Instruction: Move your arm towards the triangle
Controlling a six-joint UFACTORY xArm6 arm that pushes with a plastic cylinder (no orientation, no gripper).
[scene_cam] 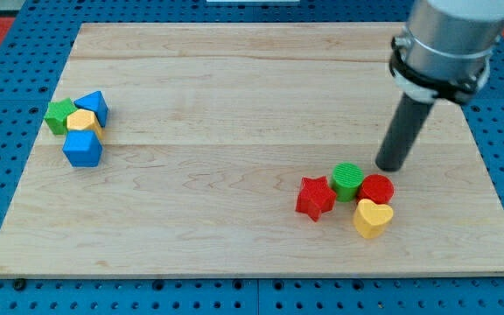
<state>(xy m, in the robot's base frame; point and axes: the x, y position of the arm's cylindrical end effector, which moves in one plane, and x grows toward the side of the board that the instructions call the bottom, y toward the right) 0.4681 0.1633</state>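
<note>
Wooden board (234, 96) fills the view, blocks in two clusters. My tip (390, 166) sits just above the right cluster: green cylinder (347, 180), red cylinder (377, 188), red star (315, 197), yellow heart (373, 219). No jaws here, only a bare rod. The target, the blue triangle (94, 105), is far left, touching the green star (59, 114) and yellow hexagon (83, 121). Best route: slide left over bare wood, clear of the near cluster, then slow near the triangle's right side.
</note>
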